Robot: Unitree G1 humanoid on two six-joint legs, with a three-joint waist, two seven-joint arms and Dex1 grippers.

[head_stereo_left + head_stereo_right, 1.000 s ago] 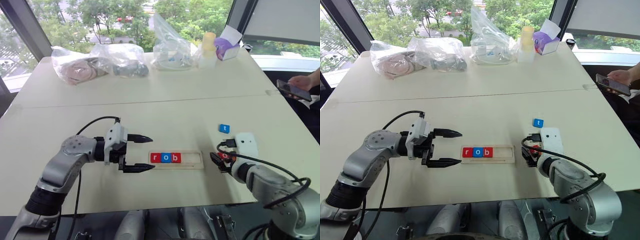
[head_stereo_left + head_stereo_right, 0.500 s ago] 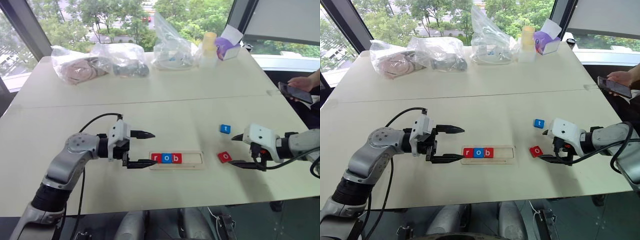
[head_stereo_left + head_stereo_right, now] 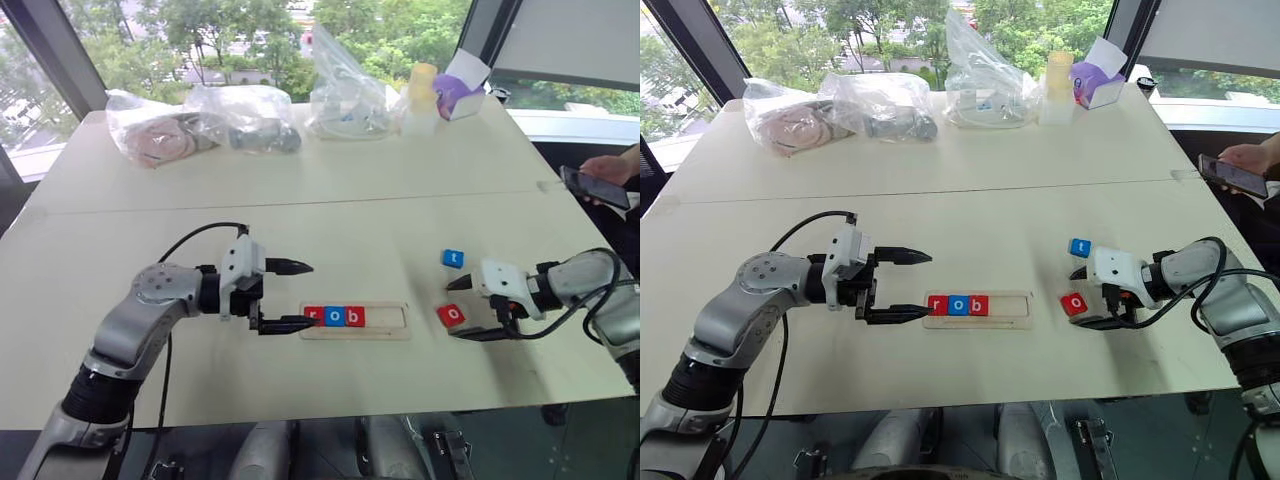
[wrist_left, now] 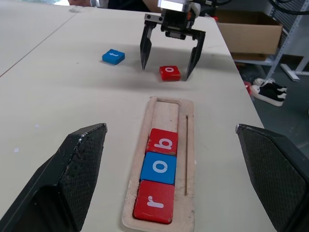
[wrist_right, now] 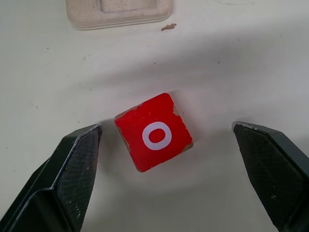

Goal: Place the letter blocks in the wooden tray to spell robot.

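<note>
A glossy red square block (image 5: pixel 153 132) with a white "o", edges chipped, lies flat on the matte pale desk (image 5: pixel 231 58) between the wide-open right end effector's (image 3: pixel 1080 299) empty textured black fingers (image 5: pixel 72 169).

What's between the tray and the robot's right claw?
The red o block lies on the table between the tray and the right gripper, inside its open fingers. The right wrist view shows it best.
</note>
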